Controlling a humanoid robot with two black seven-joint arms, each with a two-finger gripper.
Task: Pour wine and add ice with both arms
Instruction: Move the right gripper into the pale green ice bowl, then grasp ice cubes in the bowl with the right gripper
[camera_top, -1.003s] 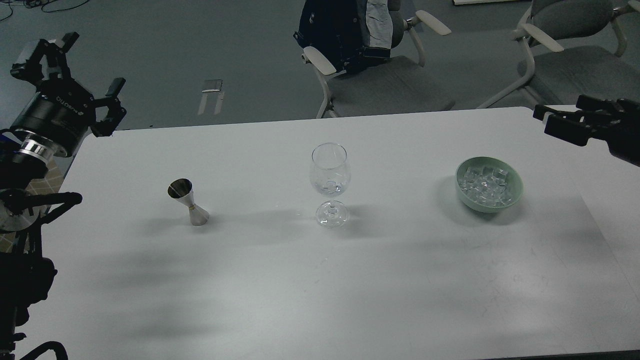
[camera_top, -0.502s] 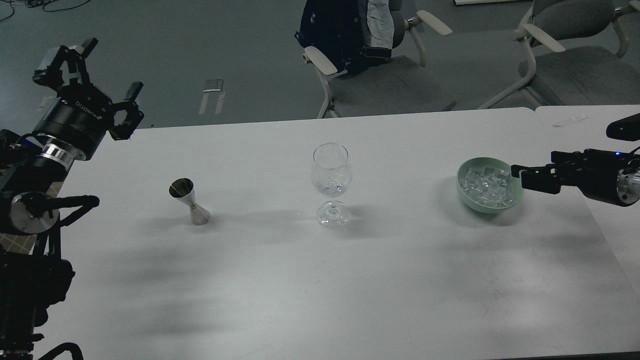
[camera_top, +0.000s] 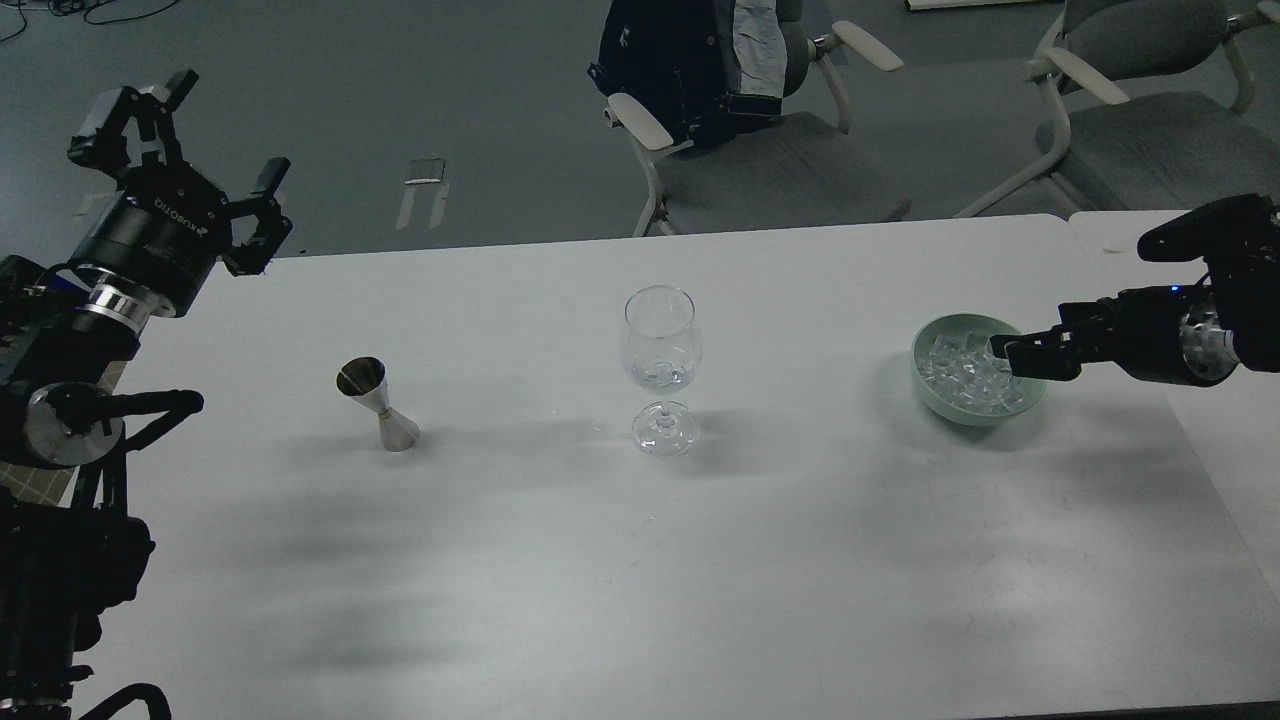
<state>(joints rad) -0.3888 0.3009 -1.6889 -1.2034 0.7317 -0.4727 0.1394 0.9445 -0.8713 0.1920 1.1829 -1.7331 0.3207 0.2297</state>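
Observation:
A clear wine glass (camera_top: 660, 345) stands upright at the table's middle, with a little clear glinting matter at the bottom of its bowl; I cannot tell whether that is wine or ice. A steel jigger (camera_top: 378, 405) stands to its left. A green bowl (camera_top: 958, 415) at the right holds several clear ice cubes (camera_top: 960, 372). My right gripper (camera_top: 1010, 356) reaches in from the right, its tip over the bowl's right side at the ice; its fingers blend together. My left gripper (camera_top: 230, 128) is open and empty, raised beyond the table's far left corner.
The white table (camera_top: 700, 560) has a second table (camera_top: 1240, 450) butted against its right side. Two grey chairs (camera_top: 770, 170) (camera_top: 1150, 130) stand behind the far edge, one with a dark jacket (camera_top: 690, 60) on it.
My right arm has swung down and left from the far right edge until its gripper tip is over the bowl. My left gripper has shifted slightly to the right.

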